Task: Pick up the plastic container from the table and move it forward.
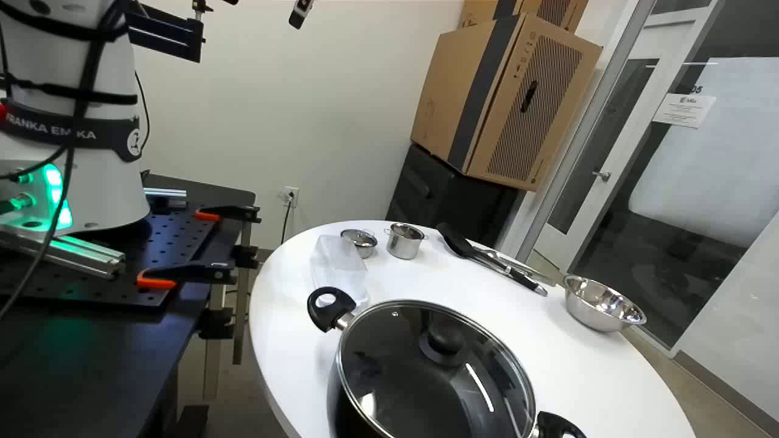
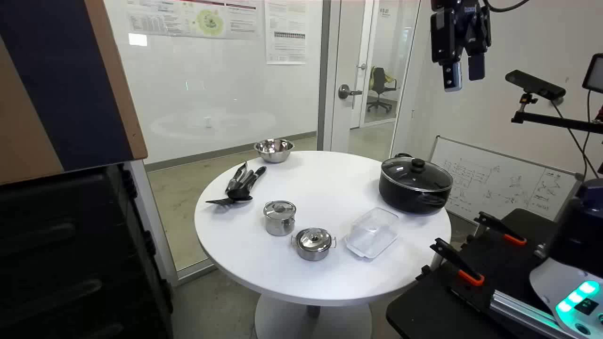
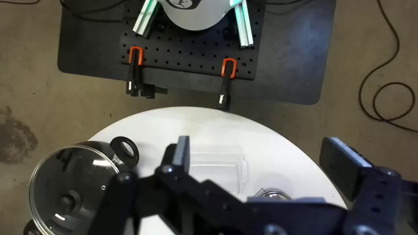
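At about four o'clock on the table (image 2: 320, 183) in an exterior view, the container (image 2: 372, 233) sits ungrasped, your gripper (image 2: 464, 77) hanging high, wide and empty, so you likely have everything left: grasp, lift, move forward.

Bright, soft light nearly bleached the round, smooth white worktop (image 2: 325, 183), where the clear plastic container (image 3: 214, 168) almost dissolved in the wrist view. In an exterior view, a hard white streak glared from the round, metal-rimmed glass lid (image 1: 420, 389); small green lamps (image 1: 53, 177) tinted the silver metal rail (image 1: 85, 252). The wrist view's black jaws were blurred.
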`<state>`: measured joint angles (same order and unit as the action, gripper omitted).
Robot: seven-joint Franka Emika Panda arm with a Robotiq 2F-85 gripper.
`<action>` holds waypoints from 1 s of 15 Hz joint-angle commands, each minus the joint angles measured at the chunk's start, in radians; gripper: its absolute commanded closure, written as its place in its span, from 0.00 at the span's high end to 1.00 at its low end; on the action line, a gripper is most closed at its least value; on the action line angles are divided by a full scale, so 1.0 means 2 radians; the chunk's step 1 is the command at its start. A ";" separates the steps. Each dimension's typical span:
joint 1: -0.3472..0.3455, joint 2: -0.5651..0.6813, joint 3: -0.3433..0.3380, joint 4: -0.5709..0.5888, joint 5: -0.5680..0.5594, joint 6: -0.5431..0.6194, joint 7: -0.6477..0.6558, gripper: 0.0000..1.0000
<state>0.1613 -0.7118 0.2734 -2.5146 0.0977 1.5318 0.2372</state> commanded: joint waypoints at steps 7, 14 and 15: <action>0.020 0.060 -0.014 0.011 -0.105 0.001 -0.132 1.00; 0.015 0.104 -0.026 0.013 -0.134 0.003 -0.121 1.00; 0.012 0.112 -0.025 0.017 -0.134 0.003 -0.111 1.00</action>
<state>0.1670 -0.4900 0.2389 -2.4817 -0.1656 1.5416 0.0086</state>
